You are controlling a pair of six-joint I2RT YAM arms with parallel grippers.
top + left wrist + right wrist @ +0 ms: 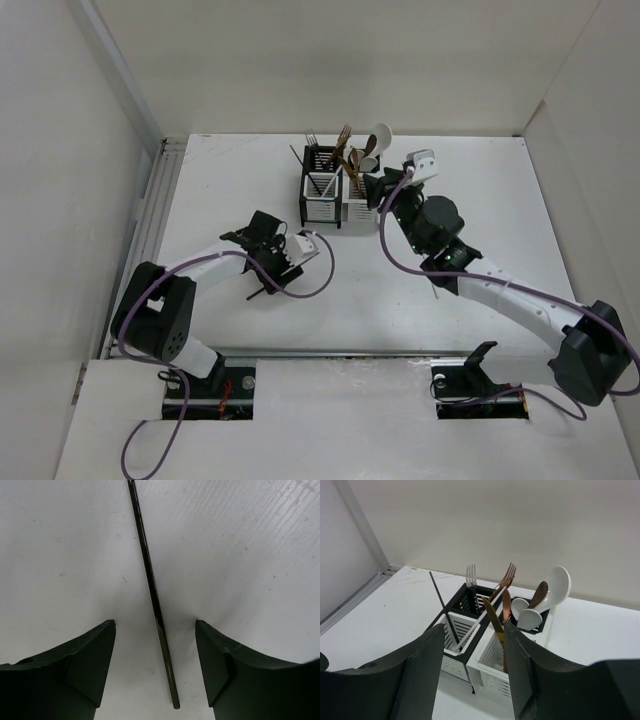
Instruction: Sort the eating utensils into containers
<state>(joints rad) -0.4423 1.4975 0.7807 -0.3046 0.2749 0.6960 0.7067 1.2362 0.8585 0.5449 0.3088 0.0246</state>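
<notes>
Sorting looks nearly done: forks, knives and spoons, including a silver fork [471, 575] and a white spoon [559, 585], stand in the black holder [308, 185] and the white holder [356, 212], side by side at the far end of the tabletop [480, 200]. One of two loose pieces in view, a black chopstick [152, 592], lies flat between the left fingers [90, 660], which are spread apart and not touching it. The right fingers [420, 670] are parted and empty, near the holders. Plain white walls enclose the white surface.

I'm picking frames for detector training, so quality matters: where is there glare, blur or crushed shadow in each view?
Left wrist: black chopstick sharp with a faint sheen, left gripper near-featureless black. Right wrist: black container and white container crisp, right gripper dark and soft-edged. Top external: even light, soft shadows on the table, no glare.
</notes>
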